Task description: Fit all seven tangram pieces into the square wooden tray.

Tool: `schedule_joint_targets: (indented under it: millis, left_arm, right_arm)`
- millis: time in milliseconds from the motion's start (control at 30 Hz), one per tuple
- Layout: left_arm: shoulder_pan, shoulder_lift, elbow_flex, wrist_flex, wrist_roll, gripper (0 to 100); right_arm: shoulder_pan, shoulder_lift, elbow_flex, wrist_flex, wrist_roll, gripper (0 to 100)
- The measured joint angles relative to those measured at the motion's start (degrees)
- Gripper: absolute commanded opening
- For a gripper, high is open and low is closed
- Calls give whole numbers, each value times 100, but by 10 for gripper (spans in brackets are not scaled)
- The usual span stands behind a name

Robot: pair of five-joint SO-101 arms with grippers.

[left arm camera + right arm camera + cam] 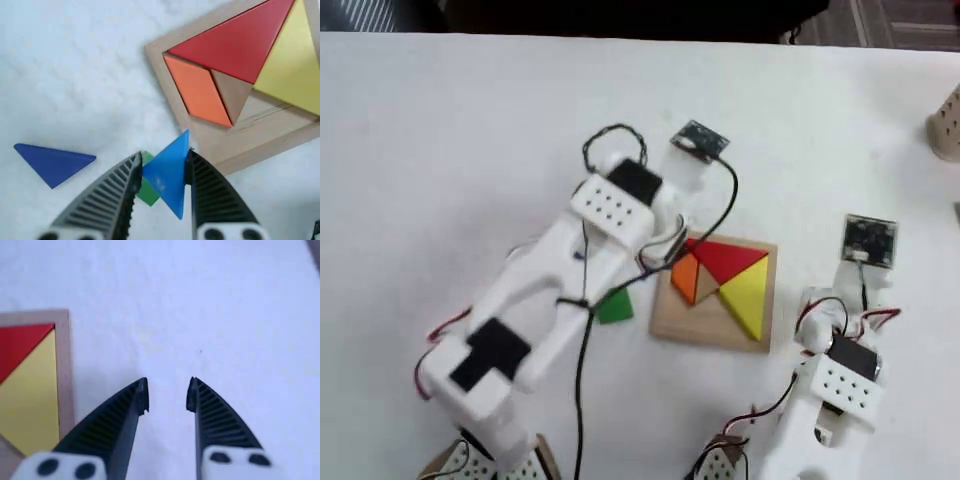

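Tray (670,325) holds a red triangle (728,260), a yellow triangle (750,298) and an orange piece (685,275). Your left gripper (164,155) pinches a light blue triangle (167,177) just off the tray's corner, over a green piece (614,306), with a dark blue triangle (50,161) nearby. Your right gripper (167,385) hangs narrowly open and empty beside the tray.

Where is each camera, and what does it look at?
High view: above the table, looking down on both arms and the tray.
Left wrist view: on the left arm, facing the tray past the left gripper, shut on a light-blue triangle.
Right wrist view: on the right arm, facing the table past the open right gripper.
Shared: all show the tray.
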Motion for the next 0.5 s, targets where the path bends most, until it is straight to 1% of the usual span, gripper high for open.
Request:
schedule_joint_targets:
  millis: [133,300,400,500]
  left_arm:
    - [229,-730,1284,-1169,0,72]
    - [695,-1064,2585,-2462,0,73]
    - [1020,-1064,2989,-2919,0,110]
    - [1327,-1064,3112,-3121,0,172]
  right_arm:
    - [246,484,-264,-44,-141,134]
    - [396,1829,-958,-44,-158,134]
    - [404,2646,-1371,-26,-158,134]
    - [422,3218,-1776,202,-158,134]
